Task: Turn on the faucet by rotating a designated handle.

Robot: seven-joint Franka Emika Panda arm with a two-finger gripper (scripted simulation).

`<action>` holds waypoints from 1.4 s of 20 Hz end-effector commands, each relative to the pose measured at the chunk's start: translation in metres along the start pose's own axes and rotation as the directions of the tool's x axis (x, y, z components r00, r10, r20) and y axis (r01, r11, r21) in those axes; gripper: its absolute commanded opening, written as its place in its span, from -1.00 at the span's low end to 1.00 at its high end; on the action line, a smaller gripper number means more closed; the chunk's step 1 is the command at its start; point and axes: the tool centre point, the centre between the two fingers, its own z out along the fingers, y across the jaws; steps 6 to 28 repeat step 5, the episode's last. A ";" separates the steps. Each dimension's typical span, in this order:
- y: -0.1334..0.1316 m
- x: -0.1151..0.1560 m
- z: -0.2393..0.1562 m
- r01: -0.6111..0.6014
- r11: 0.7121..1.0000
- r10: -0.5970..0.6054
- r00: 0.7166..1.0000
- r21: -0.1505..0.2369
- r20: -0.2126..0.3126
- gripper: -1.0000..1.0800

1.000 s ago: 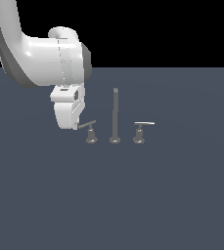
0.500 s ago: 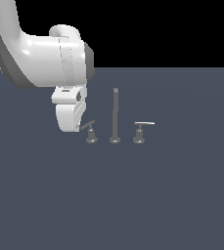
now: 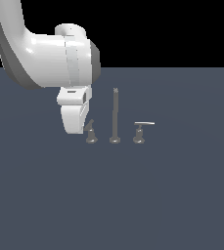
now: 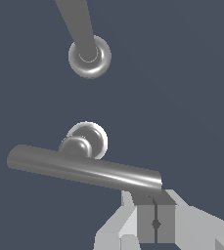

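Note:
The faucet is a small grey metal set standing in a row. Its tall thin spout rod [image 3: 115,114] is in the middle. The handle [image 3: 90,132] is on the exterior view's left, its bar swung so it looks short and tilted. In the wrist view the handle's bar [image 4: 84,169] lies across its round base [image 4: 95,136], with the spout rod's base [image 4: 89,56] beyond. My gripper [image 3: 77,128] [image 4: 155,210] is shut, the two pads meeting along a seam with nothing between them. The fingertips [image 4: 146,215] rest against one end of the bar.
The twin handle [image 3: 139,133] stands on the exterior view's right of the spout rod, with its bar pointing right. My white arm [image 3: 45,58] fills the upper part of the exterior view's left. Everything stands on a flat dark blue-grey floor [image 3: 133,195].
The gripper has edged toward the handle and pushed its bar round. The bar pointed to the exterior view's left one second ago and now looks shorter and tilted.

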 end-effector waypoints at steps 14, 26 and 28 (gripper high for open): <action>-0.006 0.056 -0.001 -0.043 0.999 0.043 0.999 -0.003 -0.013 -1.00; -0.006 0.056 -0.001 -0.043 0.999 0.043 0.999 -0.003 -0.013 -1.00; -0.006 0.056 -0.001 -0.043 0.999 0.043 0.999 -0.003 -0.013 -1.00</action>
